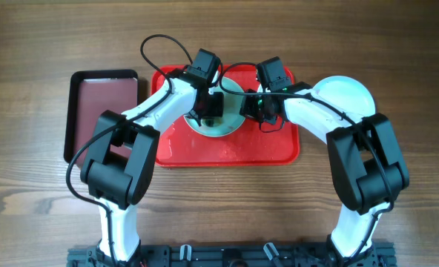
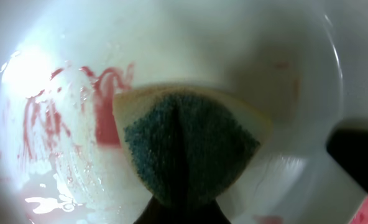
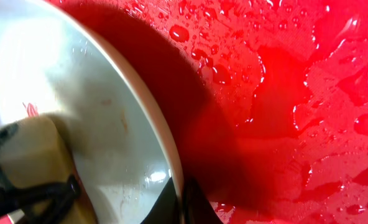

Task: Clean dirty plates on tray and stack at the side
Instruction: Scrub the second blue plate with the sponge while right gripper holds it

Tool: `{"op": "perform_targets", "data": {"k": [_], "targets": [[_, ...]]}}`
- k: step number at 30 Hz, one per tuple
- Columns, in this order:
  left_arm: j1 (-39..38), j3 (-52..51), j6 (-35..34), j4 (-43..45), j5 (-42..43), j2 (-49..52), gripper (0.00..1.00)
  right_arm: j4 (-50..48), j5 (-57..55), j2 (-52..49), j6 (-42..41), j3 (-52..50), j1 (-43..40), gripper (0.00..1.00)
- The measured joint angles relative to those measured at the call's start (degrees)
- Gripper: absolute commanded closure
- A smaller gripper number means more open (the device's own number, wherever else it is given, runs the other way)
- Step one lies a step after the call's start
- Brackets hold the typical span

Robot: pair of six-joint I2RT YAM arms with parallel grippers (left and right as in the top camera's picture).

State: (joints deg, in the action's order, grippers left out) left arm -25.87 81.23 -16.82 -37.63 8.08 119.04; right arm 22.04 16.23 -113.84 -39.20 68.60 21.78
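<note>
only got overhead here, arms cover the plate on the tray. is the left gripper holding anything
Observer: Yes, the left gripper is shut on a sponge set against the plate.
Operator: any sauce on it
Observer: Yes, red smears show on the plate beside the sponge.
Operator: and the right one
Observer: The right gripper pinches the plate's rim.
</note>
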Motion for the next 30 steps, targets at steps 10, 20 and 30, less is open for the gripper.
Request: {"op": "perform_targets", "data": {"k": [10,20,30], "targets": [[0.1,-0.3,-8.4,6.4,-14.9,0.4,0.96,-0.2,0.1,0.0,-0.3,0.0,0.7,0.96],[0.5,0.5,-12.4,-1.9,-23.8,0.7,0.96,0.1,2.2,0.0,-0.1,0.0,1.7,0.96],[7.3,1.2,-4.4,-10.2,-4.0,-0.1,0.96,-3.0,15.5,-1.3,9.3,-0.8,-3.8,0.96]]}}
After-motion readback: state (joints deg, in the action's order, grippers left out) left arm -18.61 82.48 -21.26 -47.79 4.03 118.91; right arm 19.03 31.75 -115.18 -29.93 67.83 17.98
